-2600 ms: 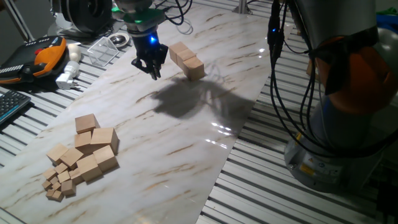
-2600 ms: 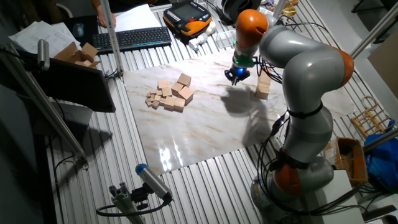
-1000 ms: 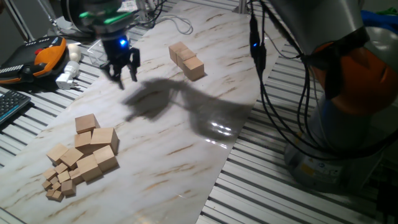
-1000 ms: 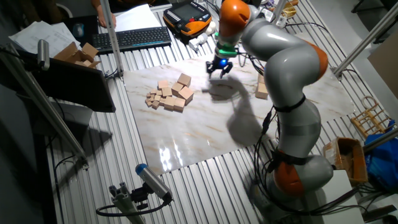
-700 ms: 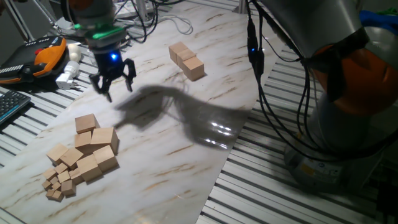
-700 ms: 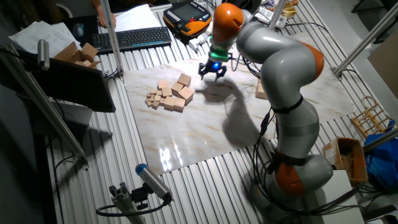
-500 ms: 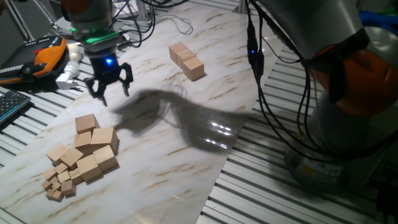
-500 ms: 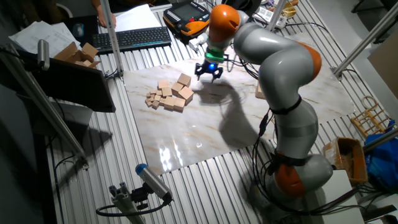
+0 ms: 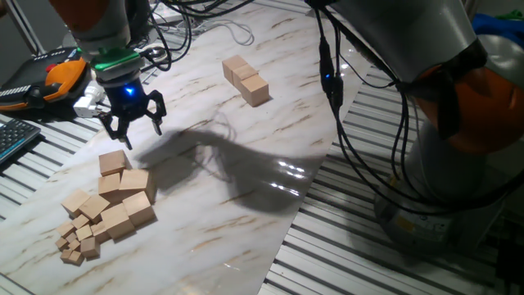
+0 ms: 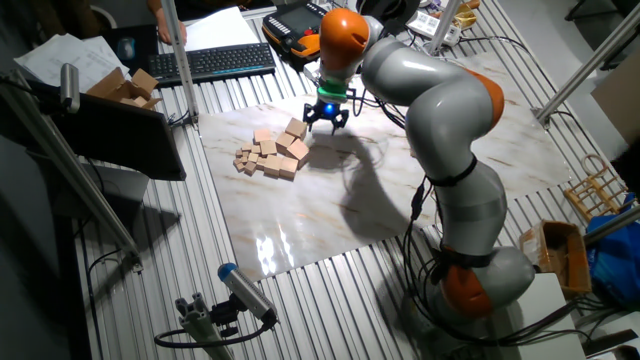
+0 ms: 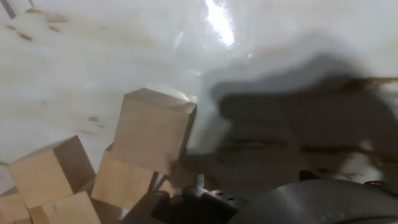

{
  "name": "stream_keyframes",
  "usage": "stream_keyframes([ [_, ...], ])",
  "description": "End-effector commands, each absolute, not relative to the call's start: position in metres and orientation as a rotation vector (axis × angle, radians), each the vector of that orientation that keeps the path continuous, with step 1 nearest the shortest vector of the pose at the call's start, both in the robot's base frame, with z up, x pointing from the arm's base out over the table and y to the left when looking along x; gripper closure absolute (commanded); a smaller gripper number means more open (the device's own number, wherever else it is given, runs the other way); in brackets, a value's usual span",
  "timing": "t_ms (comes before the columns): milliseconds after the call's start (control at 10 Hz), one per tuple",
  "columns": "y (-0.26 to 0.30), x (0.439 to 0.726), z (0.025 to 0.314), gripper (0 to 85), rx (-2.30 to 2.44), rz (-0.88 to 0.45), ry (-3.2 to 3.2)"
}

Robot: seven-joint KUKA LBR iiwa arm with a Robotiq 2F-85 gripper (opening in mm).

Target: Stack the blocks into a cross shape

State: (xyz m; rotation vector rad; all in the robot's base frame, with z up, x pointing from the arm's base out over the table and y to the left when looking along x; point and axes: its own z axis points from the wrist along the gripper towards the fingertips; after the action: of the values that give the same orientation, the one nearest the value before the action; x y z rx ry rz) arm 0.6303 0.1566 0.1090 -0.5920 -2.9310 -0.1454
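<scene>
Three large tan blocks (image 9: 246,79) lie in a row at the back of the marble board. More large blocks (image 9: 123,190) sit in a loose pile at the front left, one (image 9: 112,161) at its far end. The pile also shows in the other fixed view (image 10: 275,150). My gripper (image 9: 131,131) hangs open and empty just above and behind that far block, fingers spread. In the other fixed view the gripper (image 10: 325,122) is right beside the pile. The hand view shows the nearest block (image 11: 152,130) close below, with others (image 11: 43,177) at the lower left.
Tiny wooden cubes (image 9: 78,242) lie at the pile's near end. An orange teach pendant (image 9: 61,74), a white plug (image 9: 88,102), a clear tray (image 9: 139,65) and a keyboard (image 9: 16,138) sit left of the board. Cables (image 9: 336,90) hang from the arm.
My gripper has swept left across the board, from beside the row of three blocks to just above the pile. It has opened and stayed empty. No block has moved.
</scene>
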Motion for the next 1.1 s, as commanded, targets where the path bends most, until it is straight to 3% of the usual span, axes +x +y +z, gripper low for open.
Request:
stream_keyframes([
  [0, 0.157, 0.630, 0.109, 17.0, -0.564, -0.148, -2.937],
  [300, 0.157, 0.630, 0.109, 17.0, -0.661, -0.160, -2.933],
  [600, 0.186, 0.649, 0.106, 17.0, -0.845, -0.205, -2.877],
  [700, 0.200, 0.656, 0.106, 0.0, -0.898, -0.204, -2.868],
  [1000, 0.208, 0.670, 0.094, 0.0, -0.955, -0.216, -2.874],
])
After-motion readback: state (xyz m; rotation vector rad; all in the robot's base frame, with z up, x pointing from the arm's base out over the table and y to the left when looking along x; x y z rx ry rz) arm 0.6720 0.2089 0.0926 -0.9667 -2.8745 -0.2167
